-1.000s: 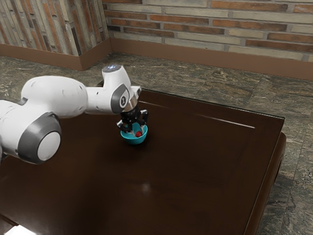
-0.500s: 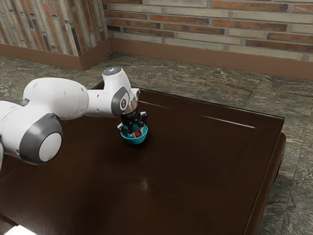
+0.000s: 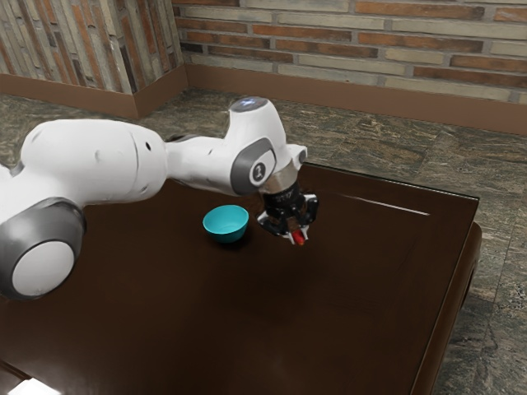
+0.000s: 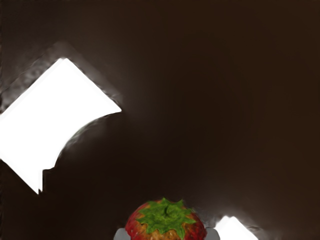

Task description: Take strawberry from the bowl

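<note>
Strawberry [image 3: 298, 238] — crown [image 4: 166, 215] up, axis steep

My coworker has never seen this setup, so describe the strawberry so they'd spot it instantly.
On the dark brown table, find the turquoise bowl. Just toward the exterior view's right, the black two-finger gripper holds the strawberry. It is red with a green leafy top, unlike the plain turquoise bowl.

wrist view crops strawberry [image 4: 167, 222]; exterior crops arm [image 3: 95, 160]
</note>
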